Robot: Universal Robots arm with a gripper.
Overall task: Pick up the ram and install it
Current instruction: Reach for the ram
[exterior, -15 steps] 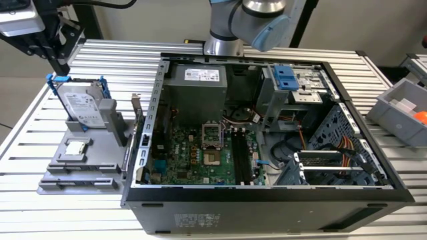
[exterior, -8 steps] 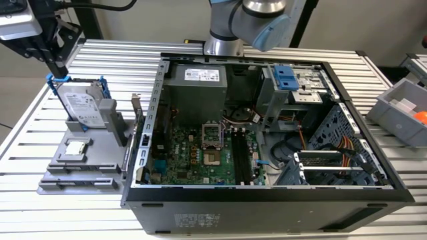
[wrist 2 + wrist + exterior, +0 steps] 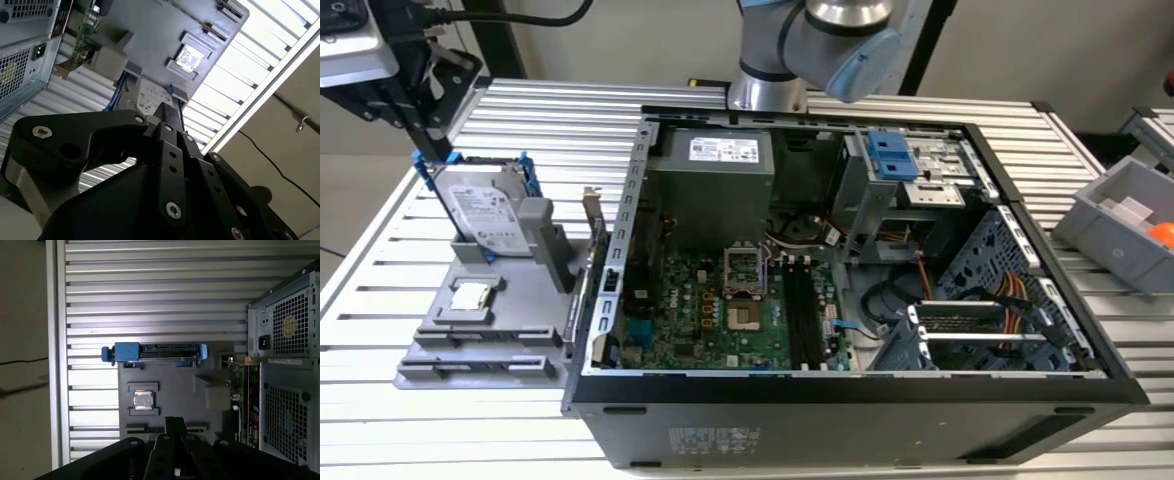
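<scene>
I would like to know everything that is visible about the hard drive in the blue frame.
The hard drive is a flat silver metal box with a white label on its broad face, clipped in a blue plastic frame. It stands upright on one edge in a slot of the grey holder, at the exterior view's left of the open computer case. The gripper hangs close over its upper corner; contact cannot be judged.

expansion card thin greenish board, standing on edge beside case (image 3: 287,405)
</scene>
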